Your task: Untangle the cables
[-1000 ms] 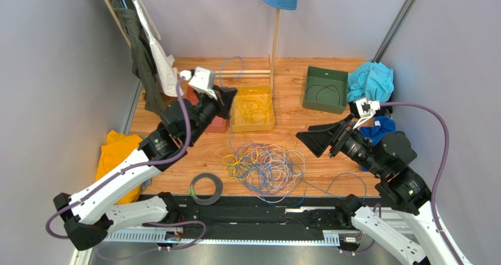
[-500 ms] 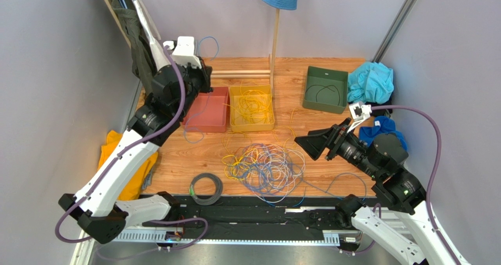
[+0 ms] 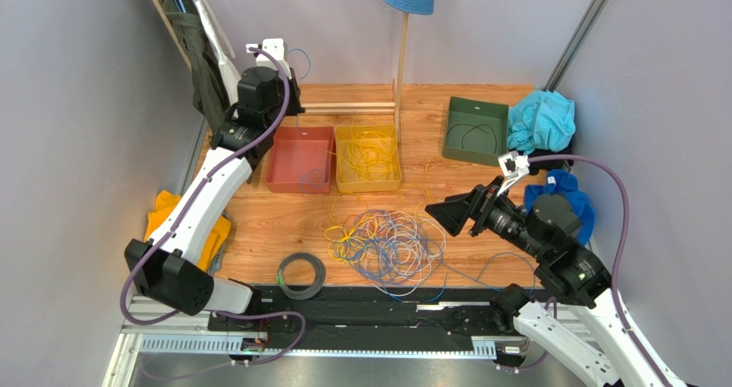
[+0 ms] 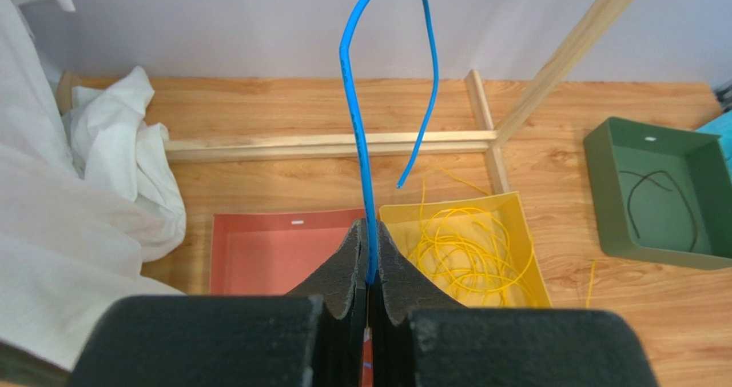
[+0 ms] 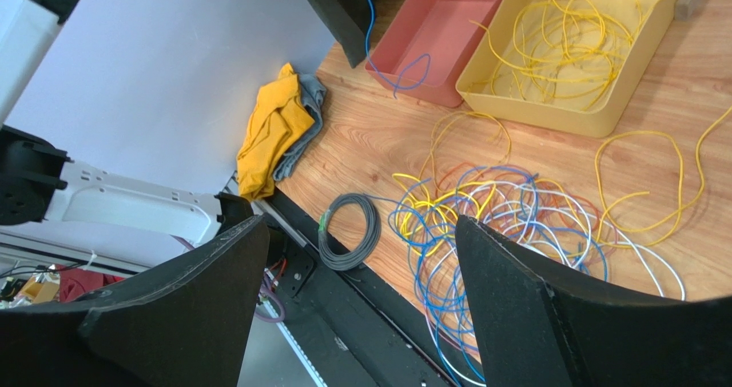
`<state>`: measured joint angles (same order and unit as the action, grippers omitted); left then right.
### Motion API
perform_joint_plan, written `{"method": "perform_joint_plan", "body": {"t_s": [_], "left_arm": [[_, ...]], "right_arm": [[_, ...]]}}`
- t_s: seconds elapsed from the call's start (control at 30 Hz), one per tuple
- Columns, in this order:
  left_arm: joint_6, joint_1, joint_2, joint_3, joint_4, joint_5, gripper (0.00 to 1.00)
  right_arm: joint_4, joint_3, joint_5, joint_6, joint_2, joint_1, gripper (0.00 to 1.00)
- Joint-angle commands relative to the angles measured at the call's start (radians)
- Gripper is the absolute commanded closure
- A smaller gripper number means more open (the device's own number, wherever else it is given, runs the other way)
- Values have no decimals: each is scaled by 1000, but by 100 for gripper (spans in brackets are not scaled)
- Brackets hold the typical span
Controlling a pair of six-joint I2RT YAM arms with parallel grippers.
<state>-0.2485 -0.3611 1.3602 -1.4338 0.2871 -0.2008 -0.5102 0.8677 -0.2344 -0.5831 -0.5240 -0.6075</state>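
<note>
We see the left claw [image 4: 368, 237], upper left in the top view, pinching a thin blue cable [image 4: 354, 104] over the red plastic tray [image 4: 258, 254]. The right claw [image 5: 361, 233] is spread wide. The tangled yellow, blue and grey cables [image 3: 387, 241] lie centre frame on the wooden surface [image 3: 283, 224].

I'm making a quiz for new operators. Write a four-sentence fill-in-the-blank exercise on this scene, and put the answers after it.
1. The left arm's jaws are shut on a ____ cable.
2. That cable's lower end trails into the ____ tray.
3. The right arm's jaws stand ____, holding nothing.
4. The dark grey coil bears a ____ tag.

Missing words: blue; red; open; green.
</note>
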Motion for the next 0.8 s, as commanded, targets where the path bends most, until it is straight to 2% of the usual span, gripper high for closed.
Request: {"method": "perform_joint_plan", "body": {"t_s": [0.0,0.27,0.53,0.77], "left_arm": [[5,39,46,-40,-91,52,100],[52,48,89,30,-273,20,100],[103,54,189,-135,-250,17,100],[54,56,235,16,-322,-84,100]], "right_arm": [[48,-53,-5,-9,18,-5,16],[113,-159,-14,-47,41,-5,18],[116,-180,0,-47,56,-5,18],[102,-191,6,-37,76,-5,19]]}}
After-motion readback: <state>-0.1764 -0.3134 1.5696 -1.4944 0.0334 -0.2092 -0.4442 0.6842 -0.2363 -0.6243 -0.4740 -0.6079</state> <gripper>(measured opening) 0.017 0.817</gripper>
